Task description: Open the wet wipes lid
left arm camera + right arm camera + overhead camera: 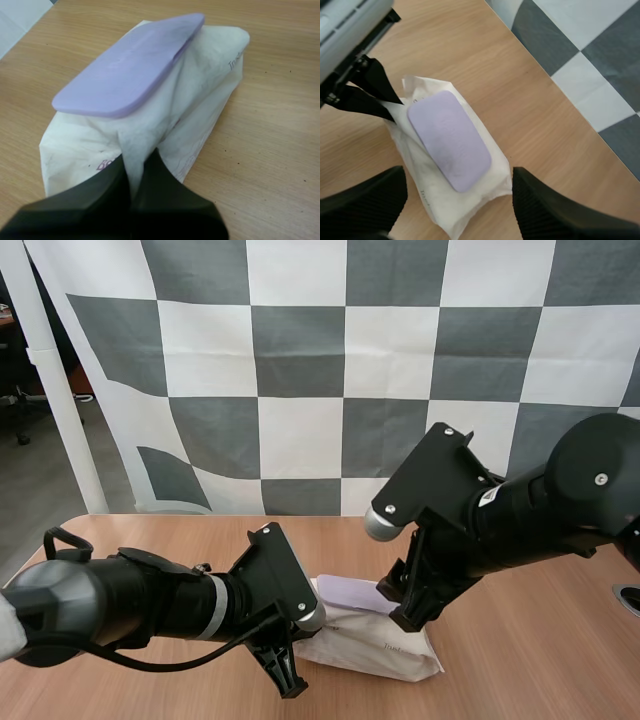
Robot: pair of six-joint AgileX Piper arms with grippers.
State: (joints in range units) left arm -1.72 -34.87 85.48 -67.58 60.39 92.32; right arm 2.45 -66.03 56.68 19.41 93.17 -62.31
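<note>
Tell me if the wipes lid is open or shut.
Shut. The purple lid lies flat on the pack with no flap raised, in both wrist views. The left hand pinches the pack's end.

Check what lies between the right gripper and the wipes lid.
Nothing. The right wrist view shows the right gripper open above the purple lid, the stretch between bare; the left gripper pinches one end of the pack.

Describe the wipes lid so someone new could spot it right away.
On the wooden table lies a crumpled white wet wipes pack, one end pinched by the left gripper. The lid is the flat lilac rounded panel on top, smooth against the wrinkled wrap.
</note>
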